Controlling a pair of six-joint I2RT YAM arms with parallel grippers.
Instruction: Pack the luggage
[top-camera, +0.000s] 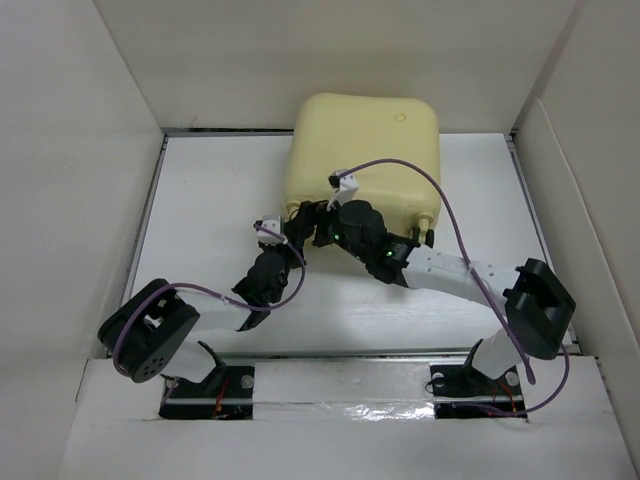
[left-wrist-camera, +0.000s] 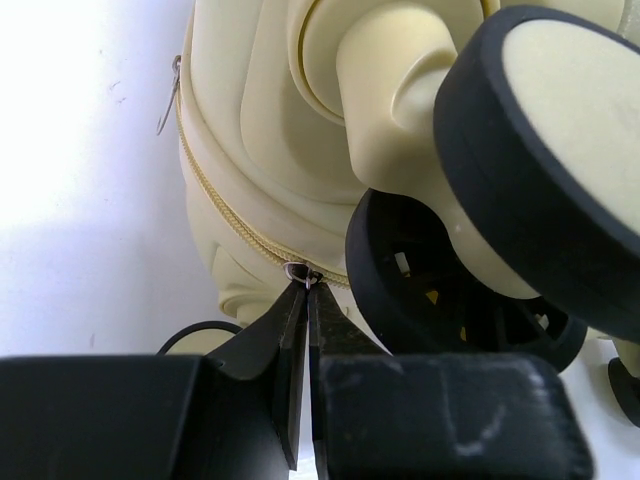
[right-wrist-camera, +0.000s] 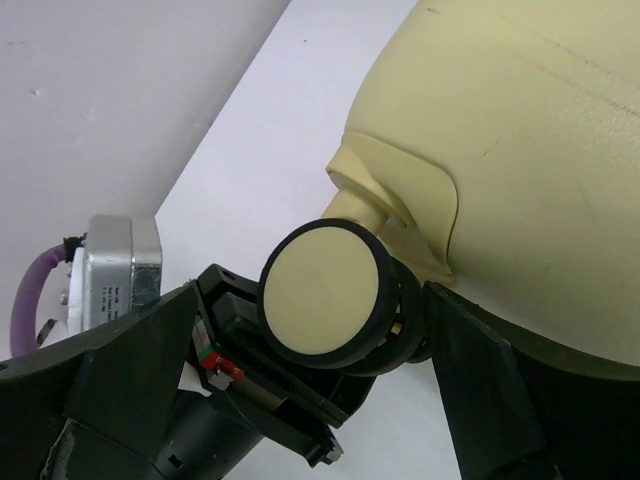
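**Thin grip on the zip, two arms at one corner**

The luggage (top-camera: 365, 150) lies shut at the far middle of the table (top-camera: 220, 200), with both arms reaching to its near-left corner.

The left gripper (left-wrist-camera: 305, 290) is pinched together on the zip pull (left-wrist-camera: 298, 270), holding the little ring by the very tips. That hold looks slight. A tug off the line of the zip (left-wrist-camera: 225, 215) would likely let the ring slip out, or jam the slider where the track bends round the corner.

Just right of it is the wheel (right-wrist-camera: 322, 288). The right gripper (right-wrist-camera: 310, 330) has its fingers apart on either side of this wheel, with no firm clamp visible. If it isn't bracing the luggage, a pull on the zip may drag the whole shell across the smooth table rather than move the slider. The arms are also crowded together here, so a wide sweep by either risks a knock.
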